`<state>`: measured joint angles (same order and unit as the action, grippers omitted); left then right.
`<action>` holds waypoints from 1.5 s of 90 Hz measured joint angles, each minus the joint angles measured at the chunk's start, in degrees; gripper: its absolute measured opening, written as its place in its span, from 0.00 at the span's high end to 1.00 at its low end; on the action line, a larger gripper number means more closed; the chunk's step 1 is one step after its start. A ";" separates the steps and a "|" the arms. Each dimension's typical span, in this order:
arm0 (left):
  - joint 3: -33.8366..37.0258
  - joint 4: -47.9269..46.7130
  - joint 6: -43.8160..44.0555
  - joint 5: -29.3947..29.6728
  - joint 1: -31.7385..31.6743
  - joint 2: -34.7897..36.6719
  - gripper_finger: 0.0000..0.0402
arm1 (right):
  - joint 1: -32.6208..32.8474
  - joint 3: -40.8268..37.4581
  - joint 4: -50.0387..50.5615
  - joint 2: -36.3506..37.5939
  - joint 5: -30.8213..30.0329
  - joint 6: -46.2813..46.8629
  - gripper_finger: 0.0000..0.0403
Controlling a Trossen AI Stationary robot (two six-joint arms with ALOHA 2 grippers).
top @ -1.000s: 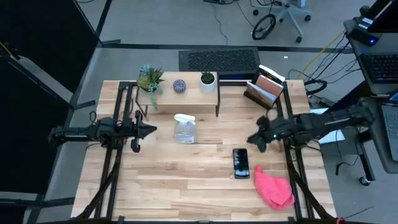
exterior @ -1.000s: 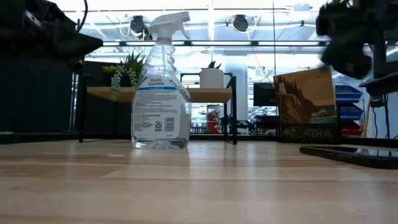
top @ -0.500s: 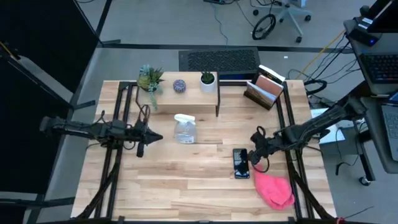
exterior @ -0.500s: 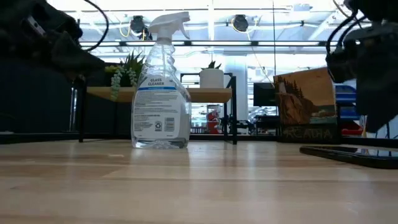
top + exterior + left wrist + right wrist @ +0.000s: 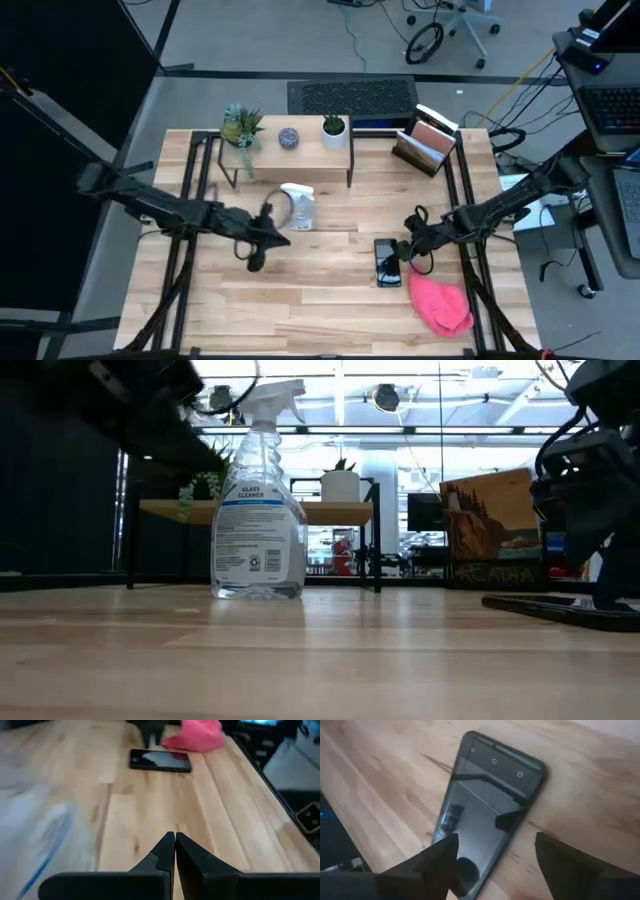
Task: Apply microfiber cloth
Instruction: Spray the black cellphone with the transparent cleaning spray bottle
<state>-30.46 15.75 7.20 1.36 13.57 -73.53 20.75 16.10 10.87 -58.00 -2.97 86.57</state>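
Note:
The pink microfiber cloth [image 5: 440, 305] lies crumpled near the table's front right corner and also shows in the left wrist view [image 5: 196, 735]. No gripper touches it. Just to its left a black smartphone [image 5: 388, 262] lies flat on the wood. My right gripper [image 5: 495, 852] stands open right over the phone's right side [image 5: 404, 254], one finger on either side of its end. My left gripper [image 5: 175, 839] is shut and holds nothing; it hovers mid-table [image 5: 272, 240], just in front of the clear spray bottle [image 5: 297, 208]. My right gripper points down at the phone's end [image 5: 470, 870] with one finger [image 5: 437, 862] over its edge. I cannot tell whether that finger touches the phone, which lies flat on the table.
A low shelf [image 5: 290, 152] with small plants runs along the far edge, and a holder with cards [image 5: 428, 140] stands at the far right. Bare wood lies in front of the left gripper and along the table's near edge.
My left gripper has swung toward the table's right and near edges, ending in front of the spray bottle. My right gripper has come down and toward the near edge, over the phone, then kept still. The cloth, phone and bottle have not moved.

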 joint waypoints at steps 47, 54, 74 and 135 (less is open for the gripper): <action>-22.37 3.92 -7.62 -0.08 -1.42 -32.83 1.00 | 5.25 0.02 -3.12 -4.85 -6.69 7.31 0.39; -25.98 3.91 -7.67 -0.08 -1.61 -36.75 1.00 | 5.60 0.05 -3.41 -5.64 -7.43 9.20 0.39; -36.25 3.89 -7.70 -0.08 -1.72 -46.29 1.00 | 5.77 0.11 -6.02 -7.54 -8.09 10.76 0.39; -51.17 -0.48 -7.58 -1.74 -4.03 -58.98 1.00 | 5.77 0.06 -9.57 -9.44 -8.52 10.13 0.39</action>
<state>-81.62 15.27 -0.38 -0.38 9.54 -132.51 26.52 16.16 1.29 -67.44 -11.50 96.70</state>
